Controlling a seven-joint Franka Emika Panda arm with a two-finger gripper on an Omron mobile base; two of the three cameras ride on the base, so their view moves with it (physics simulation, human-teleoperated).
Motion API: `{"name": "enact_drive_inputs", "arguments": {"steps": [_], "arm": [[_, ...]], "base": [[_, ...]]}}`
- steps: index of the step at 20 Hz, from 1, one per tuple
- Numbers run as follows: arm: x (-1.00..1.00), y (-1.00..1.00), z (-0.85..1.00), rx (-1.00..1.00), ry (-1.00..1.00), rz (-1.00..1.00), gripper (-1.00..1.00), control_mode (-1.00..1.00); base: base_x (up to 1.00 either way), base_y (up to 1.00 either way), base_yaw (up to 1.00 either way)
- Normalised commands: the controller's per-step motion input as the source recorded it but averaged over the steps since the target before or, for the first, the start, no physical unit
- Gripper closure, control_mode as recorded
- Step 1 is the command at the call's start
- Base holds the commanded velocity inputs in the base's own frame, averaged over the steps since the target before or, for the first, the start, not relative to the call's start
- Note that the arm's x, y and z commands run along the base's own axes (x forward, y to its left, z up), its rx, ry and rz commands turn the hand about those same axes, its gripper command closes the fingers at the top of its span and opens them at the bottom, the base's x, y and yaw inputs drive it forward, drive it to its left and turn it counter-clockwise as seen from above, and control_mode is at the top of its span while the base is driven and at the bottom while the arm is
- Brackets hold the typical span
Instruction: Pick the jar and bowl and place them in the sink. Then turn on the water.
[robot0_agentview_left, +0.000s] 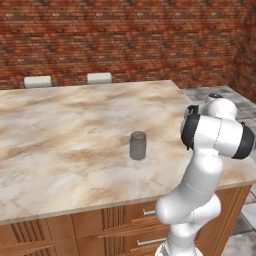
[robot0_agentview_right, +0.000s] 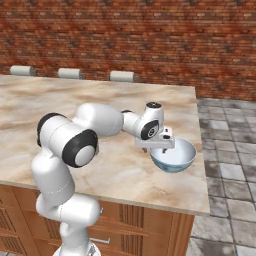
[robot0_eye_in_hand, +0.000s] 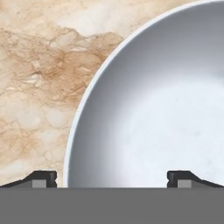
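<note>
The pale blue-white bowl (robot0_agentview_right: 179, 159) sits on the marble counter near its right front corner. My gripper (robot0_agentview_right: 161, 149) hangs over the bowl's left rim, open. In the hand view the bowl (robot0_eye_in_hand: 157, 109) lies close below, and its rim runs between the fingertips of the gripper (robot0_eye_in_hand: 112, 179), one outside over the counter and one over the bowl's inside. Nothing is held. The small grey jar (robot0_agentview_left: 138, 145) stands upright alone on the counter, well left of the arm. The sink and the water are out of view.
The marble counter (robot0_agentview_left: 65, 150) ends at a front edge above wooden drawers (robot0_agentview_left: 120, 227). White stool backs (robot0_agentview_right: 69, 73) line its far side before a brick wall. A grey tiled floor (robot0_agentview_right: 225, 150) lies to the right of the counter.
</note>
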Motion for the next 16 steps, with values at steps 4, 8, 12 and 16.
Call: {"name": "enact_drive_inputs", "arguments": {"steps": [4, 8, 12, 16], "arm": [[0.0, 0.0, -0.12, 0.0, 0.02, 0.0, -1.0, -1.0], [0.0, 0.0, -0.13, 0.0, 0.02, 0.0, -1.0, -1.0], [0.0, 0.0, -0.16, 0.0, 0.03, 0.0, -1.0, -1.0], [0.0, 0.0, -0.15, 0.0, 0.03, 0.0, -1.0, -1.0]], "base": [[0.0, 0.0, 0.0], [0.0, 0.0, 0.0], [0.0, 0.0, 0.0], [0.0, 0.0, 0.0]]}}
